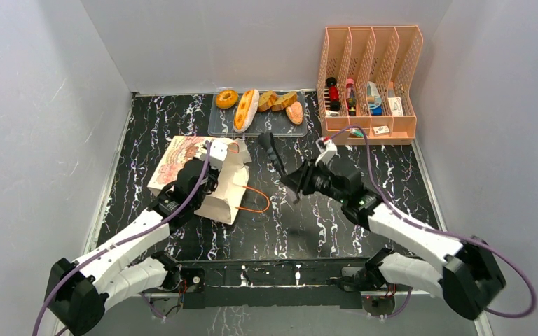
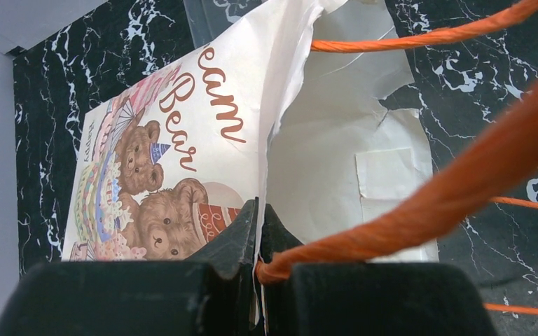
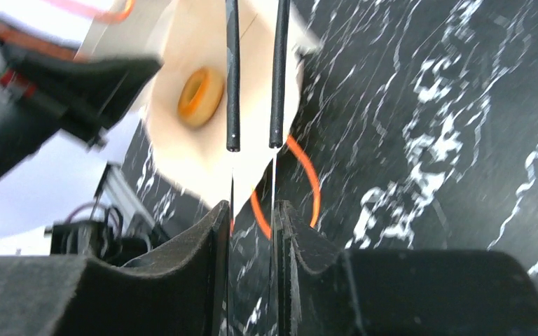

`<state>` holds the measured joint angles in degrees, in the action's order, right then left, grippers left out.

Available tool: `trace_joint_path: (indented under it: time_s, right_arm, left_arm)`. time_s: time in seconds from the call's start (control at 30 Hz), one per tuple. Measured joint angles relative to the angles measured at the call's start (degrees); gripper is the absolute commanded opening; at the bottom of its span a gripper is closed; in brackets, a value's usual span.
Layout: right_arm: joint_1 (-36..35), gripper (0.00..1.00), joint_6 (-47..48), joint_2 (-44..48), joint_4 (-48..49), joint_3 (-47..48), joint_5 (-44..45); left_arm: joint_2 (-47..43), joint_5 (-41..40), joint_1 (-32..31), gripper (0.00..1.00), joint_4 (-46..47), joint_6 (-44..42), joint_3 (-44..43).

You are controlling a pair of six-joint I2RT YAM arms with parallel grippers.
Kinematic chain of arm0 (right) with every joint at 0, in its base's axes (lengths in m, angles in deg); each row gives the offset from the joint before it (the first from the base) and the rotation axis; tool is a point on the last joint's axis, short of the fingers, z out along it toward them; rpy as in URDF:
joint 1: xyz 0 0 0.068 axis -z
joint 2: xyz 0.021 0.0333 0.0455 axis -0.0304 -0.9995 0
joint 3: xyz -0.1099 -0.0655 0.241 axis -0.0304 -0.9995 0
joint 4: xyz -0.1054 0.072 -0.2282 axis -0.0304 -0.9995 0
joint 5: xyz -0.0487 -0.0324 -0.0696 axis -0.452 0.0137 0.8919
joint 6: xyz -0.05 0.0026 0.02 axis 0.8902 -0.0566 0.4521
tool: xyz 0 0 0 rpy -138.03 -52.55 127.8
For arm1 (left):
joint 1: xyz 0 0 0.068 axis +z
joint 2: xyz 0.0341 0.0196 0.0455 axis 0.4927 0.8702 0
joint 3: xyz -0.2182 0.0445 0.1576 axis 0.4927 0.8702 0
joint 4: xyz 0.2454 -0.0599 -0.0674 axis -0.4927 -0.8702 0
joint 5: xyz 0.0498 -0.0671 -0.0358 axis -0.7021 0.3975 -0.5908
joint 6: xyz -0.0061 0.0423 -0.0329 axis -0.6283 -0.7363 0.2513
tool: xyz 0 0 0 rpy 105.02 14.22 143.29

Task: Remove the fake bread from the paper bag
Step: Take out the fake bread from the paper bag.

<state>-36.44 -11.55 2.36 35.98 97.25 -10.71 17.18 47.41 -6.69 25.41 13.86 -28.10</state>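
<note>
Left pincer [image 1: 230, 151] is clenched on the upper lip of the paper bag [image 1: 182, 162], which lies on its side on the marble table [image 1: 147, 126], mouth toward the right pincer [image 1: 295, 185]. That one grasps black tongs [image 1: 272, 150] pointing at the bag. Most of the bread [image 1: 246, 108] sits in a clear tray [image 1: 270, 124] at the back.

Left wrist view: both fingers pinch the paper edge, just beside an orange cord handle [image 2: 427, 203].

Right wrist view: the tong tips hang before the bag's mouth, and one ring doughnut [image 3: 200, 96] lies inside.
</note>
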Motion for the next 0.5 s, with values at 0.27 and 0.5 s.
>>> trace_joint_path:
  time_s: [0.27, 0.5]
  right_arm:
    - [-10.38, 0.24, -0.39, 14.97, -12.81, -6.14, 2.6]
    - [-17.79, 0.24, -1.31, 8.74, -14.03, -6.56, 3.37]
  left_arm:
    - [2.91, 3.17, -0.02, 0.0, 2.56, -2.47, 0.0]
    - [2.12, 8.41, -0.04, 0.0, 3.39, -5.16, 0.31]
